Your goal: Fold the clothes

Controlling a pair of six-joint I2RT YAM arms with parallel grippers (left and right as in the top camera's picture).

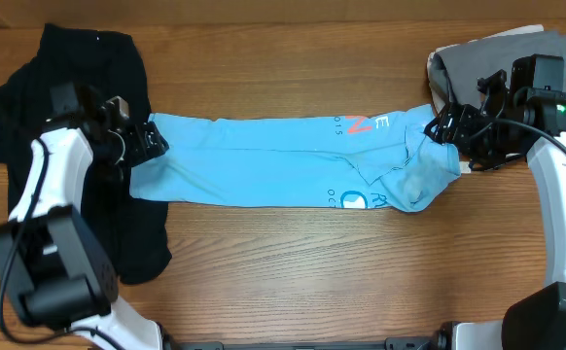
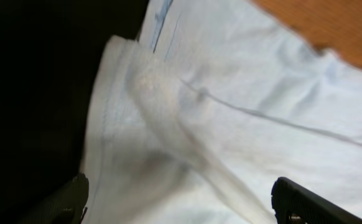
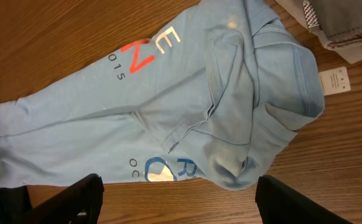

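The table is showing smooth brown wood grain with a faint sheen. Across the middle, the blue shirt is lying as soft, matt cloth, its printed letters looking flat. At ten o'clock the black clothes are looking dull and matt. At two o'clock the grey cloth is looking smooth, with a white paper tag beside it. The left arm is gleaming in glossy white plastic.
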